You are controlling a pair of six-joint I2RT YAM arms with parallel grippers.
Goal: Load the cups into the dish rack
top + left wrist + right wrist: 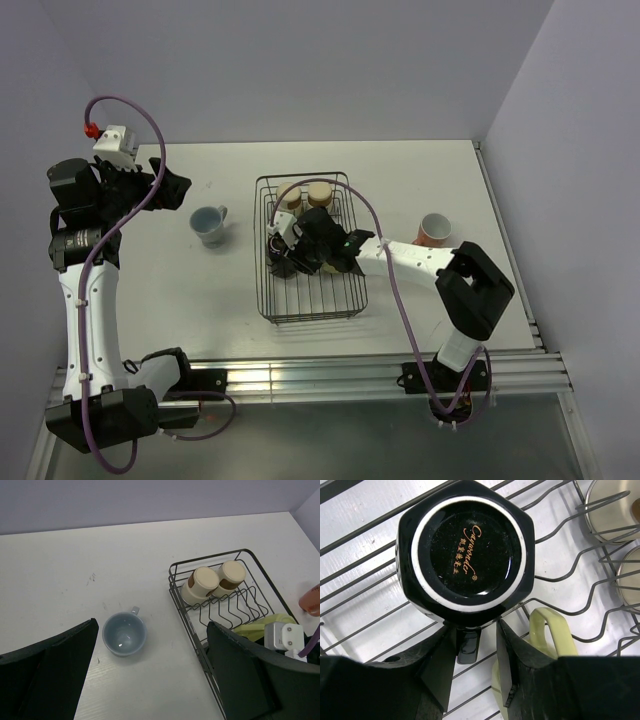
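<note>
The black cup [470, 550] lies upside down in the black wire dish rack [310, 312]. My right gripper [475, 677] is open, its jaws either side of the cup's handle [468, 645], with a gap on the right side. The pale yellow mug [550, 630] lies beside it in the rack. Two tan tumblers [318, 193] [290, 200] lie at the rack's far end. The pale blue-grey cup [209, 226] stands upright on the table left of the rack. The salmon-pink mug [434, 230] stands right of the rack. My left gripper [170, 190] is open and empty, held above the table left of the blue cup [123, 634].
The white table ends at walls behind and on the right [500, 200]. The right arm's purple cable [380, 240] arcs over the rack. The plate dividers [235, 607] stand at the rack's far part, next to the tumblers [200, 584].
</note>
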